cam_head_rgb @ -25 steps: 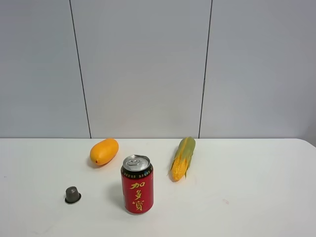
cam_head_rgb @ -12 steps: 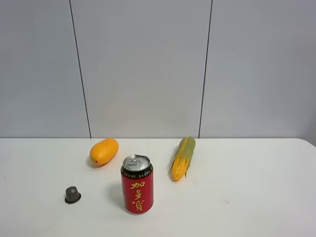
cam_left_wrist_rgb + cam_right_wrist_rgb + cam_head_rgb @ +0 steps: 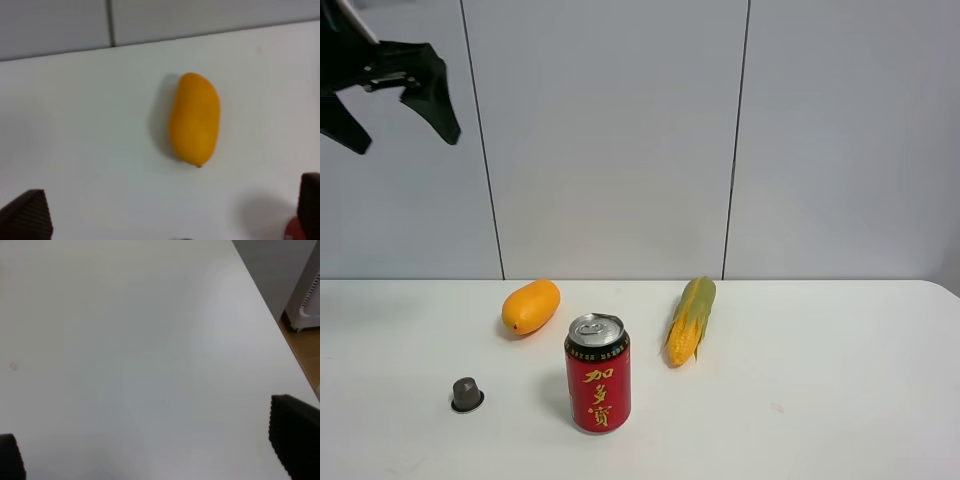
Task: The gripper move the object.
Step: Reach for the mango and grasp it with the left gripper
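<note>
Jaws apart, aloft; can (image 3: 598, 372), corn (image 3: 691, 320) near mango (image 3: 531, 307).

White table (image 3: 840, 400) as I view it, carrying a small grey capsule (image 3: 467, 395), an orange mango (image 3: 531, 306), an upright red drink can (image 3: 598, 373) and a corn cob (image 3: 691, 320), all apart.

The high exterior camera faces the wall (image 3: 620, 130) across the table (image 3: 840, 400); the close, downward left wrist view shares the orange fruit (image 3: 531, 306) at ten o'clock of the can (image 3: 598, 373).

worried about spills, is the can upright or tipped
Upright: the can stands on its base on the table, silver lid facing up.
</note>
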Motion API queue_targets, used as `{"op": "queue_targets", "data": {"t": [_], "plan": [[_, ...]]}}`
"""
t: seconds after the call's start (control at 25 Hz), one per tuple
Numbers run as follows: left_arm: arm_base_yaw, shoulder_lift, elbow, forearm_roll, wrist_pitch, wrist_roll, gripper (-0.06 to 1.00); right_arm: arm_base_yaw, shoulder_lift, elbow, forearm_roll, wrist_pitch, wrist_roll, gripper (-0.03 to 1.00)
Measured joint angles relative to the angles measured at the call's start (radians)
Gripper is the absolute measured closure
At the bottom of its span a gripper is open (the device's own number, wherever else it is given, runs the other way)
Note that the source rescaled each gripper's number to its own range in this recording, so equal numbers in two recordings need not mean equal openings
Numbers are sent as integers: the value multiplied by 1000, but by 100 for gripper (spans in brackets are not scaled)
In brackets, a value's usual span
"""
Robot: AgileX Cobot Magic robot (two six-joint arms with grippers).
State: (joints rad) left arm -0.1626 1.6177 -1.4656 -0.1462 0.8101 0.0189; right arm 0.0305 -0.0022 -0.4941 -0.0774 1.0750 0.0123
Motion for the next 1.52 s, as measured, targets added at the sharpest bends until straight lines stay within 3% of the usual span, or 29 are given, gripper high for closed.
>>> {"op": "queue_targets", "data": {"t": [0.28,0.48,0.72,1.0,1.52], "plan": [[-110,180,-1,-12,-62,4,-6,0,0,0,0,0,0,-3],[-147,297,-7,-15,-127,30,-6,0,0,0,0,0,0,-3],[-151,446,-116,-15,-132,95,-6,0,0,0,0,0,0,-3],[-151,586,-251,-15,-123,101,-6,0,0,0,0,0,0,-3],[-127,641,-265,79,-127,127,-6,0,0,0,0,0,0,-3]]}}
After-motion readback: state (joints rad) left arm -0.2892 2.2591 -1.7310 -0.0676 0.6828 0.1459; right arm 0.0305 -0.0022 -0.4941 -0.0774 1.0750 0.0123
